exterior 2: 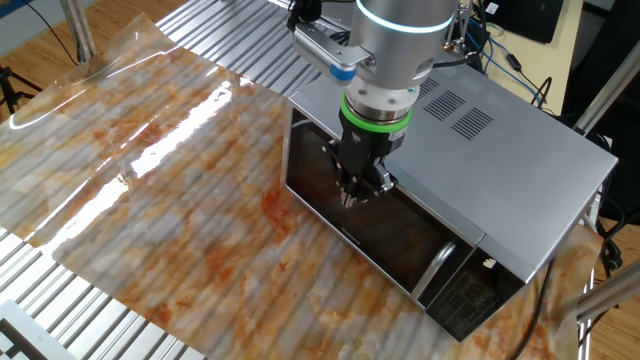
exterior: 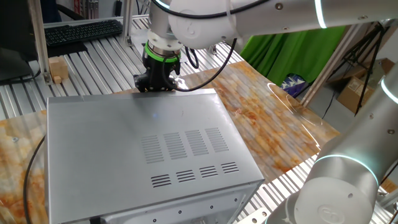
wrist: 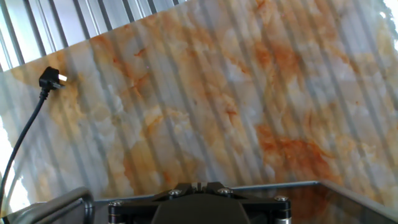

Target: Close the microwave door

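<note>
Against the microwave door (exterior 2: pixel 400 235), flush with the microwave (exterior 2: pixel 520 140), the narrow-fingered pincer (exterior 2: pixel 352 197) holds nothing; harder pushing could shove the casing along the bench (exterior 2: pixel 180 180).

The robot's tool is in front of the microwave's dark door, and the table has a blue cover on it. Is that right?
Not quite. The cover on the table is not blue: it is marbled orange and white, as the other fixed view shows. The rest holds: the tool hangs in front of the dark door of the grey microwave.
</note>
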`<state>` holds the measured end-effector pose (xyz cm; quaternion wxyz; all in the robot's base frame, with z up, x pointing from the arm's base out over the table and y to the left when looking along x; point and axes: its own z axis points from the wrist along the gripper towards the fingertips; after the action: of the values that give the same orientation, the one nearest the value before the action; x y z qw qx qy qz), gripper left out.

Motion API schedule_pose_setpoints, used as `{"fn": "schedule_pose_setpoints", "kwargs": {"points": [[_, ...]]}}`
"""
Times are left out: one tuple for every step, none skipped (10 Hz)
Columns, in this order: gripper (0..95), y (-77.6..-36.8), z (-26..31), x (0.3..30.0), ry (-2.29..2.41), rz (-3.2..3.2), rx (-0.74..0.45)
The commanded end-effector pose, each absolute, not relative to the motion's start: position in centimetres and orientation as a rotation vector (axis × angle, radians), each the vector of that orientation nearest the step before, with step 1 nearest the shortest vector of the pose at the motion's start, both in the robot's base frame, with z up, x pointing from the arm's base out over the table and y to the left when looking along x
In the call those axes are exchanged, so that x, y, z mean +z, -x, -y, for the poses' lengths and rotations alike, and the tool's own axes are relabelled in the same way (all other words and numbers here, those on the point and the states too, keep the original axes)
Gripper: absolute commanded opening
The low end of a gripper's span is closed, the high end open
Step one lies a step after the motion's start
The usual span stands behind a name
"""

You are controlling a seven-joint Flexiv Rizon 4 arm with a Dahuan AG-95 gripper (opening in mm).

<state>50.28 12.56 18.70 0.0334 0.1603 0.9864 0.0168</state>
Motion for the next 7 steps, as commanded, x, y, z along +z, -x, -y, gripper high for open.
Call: {"fn": "schedule_pose_setpoints", "kwargs": {"points": [[0.0,-51.5,-12.9,18.7,-0.513,-3.038,0.048],[0.0,-52.4,-12.9,18.5,-0.518,-3.04,0.047],[0.0,-53.5,-12.7,18.2,-0.525,-3.039,0.048],[0.0,-54.3,-12.5,18.1,-0.529,-3.04,0.045],[0.0,-55.9,-12.1,17.8,-0.551,-3.038,0.047],[0.0,-57.1,-11.6,17.5,-0.558,-3.038,0.047],[0.0,-57.8,-11.2,17.2,-0.56,-3.038,0.046]]}}
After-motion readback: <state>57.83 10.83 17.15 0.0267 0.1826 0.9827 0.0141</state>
